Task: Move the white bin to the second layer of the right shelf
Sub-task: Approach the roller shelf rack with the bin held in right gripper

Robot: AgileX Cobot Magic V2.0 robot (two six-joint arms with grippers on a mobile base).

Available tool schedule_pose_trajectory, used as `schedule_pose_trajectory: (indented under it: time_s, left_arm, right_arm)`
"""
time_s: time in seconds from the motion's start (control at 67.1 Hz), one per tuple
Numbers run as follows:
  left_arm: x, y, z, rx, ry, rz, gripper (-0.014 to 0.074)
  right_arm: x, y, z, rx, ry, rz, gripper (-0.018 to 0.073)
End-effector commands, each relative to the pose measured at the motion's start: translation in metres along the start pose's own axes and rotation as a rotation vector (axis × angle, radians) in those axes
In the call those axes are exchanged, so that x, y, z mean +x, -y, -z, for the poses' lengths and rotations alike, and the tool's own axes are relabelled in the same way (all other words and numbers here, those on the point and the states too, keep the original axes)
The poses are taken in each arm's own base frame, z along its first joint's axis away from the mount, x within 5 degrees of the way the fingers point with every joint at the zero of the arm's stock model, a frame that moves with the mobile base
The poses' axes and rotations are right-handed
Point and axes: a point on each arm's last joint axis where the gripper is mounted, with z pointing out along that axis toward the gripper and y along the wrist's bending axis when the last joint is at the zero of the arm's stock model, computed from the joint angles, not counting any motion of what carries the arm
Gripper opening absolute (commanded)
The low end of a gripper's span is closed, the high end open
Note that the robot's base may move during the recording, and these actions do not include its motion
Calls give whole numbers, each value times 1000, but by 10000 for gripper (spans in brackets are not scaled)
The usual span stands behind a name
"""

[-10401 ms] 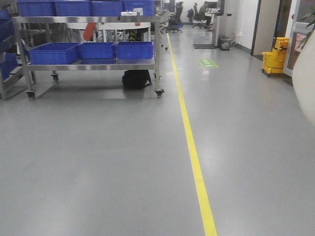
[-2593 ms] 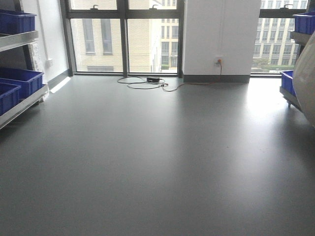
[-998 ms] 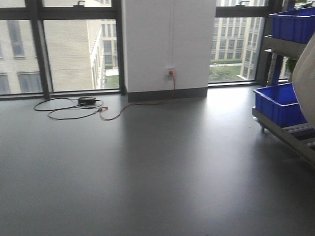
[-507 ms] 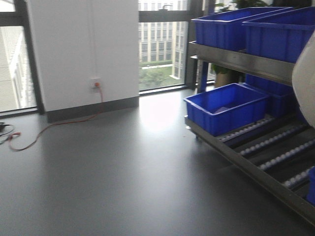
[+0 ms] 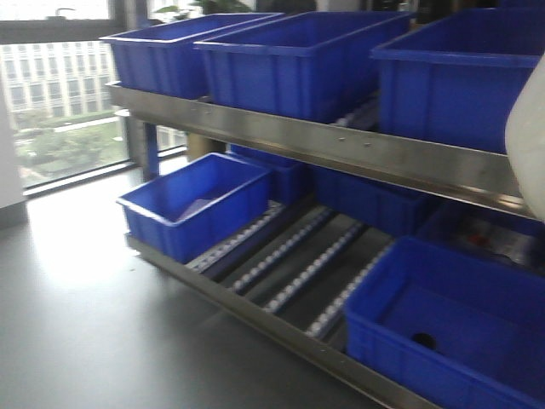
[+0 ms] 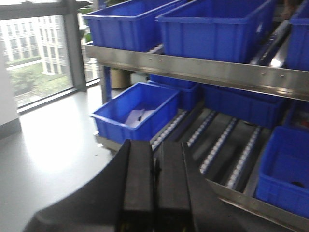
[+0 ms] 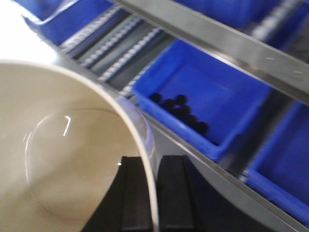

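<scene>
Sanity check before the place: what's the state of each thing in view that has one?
white bin: empty, held by its rim.
right gripper: shut on the white bin's wall.
left gripper: shut, empty.
roller tracks: bare between the crates.
left blue crate: holds paper.
right blue crate: holds small dark round pieces.

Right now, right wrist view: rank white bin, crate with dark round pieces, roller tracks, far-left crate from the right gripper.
1. white bin, rim in the right gripper.
2. blue crate with dark round pieces, just ahead.
3. roller tracks, upper left.
4. far-left blue crate, top corner.
</scene>
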Motion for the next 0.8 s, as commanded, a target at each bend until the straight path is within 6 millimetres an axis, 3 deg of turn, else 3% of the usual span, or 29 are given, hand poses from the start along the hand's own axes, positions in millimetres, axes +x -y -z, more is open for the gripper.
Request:
schedule_pose_trajectory:
  time_s: [0.0,0.79]
  left_arm:
    - [4,0,-1,2,63,3,85]
    - [4,0,-1,2,63,3,85]
  right_arm:
    - [-17,0,5,1,118,-5,85]
    - [-17,0,5,1,118,-5,85]
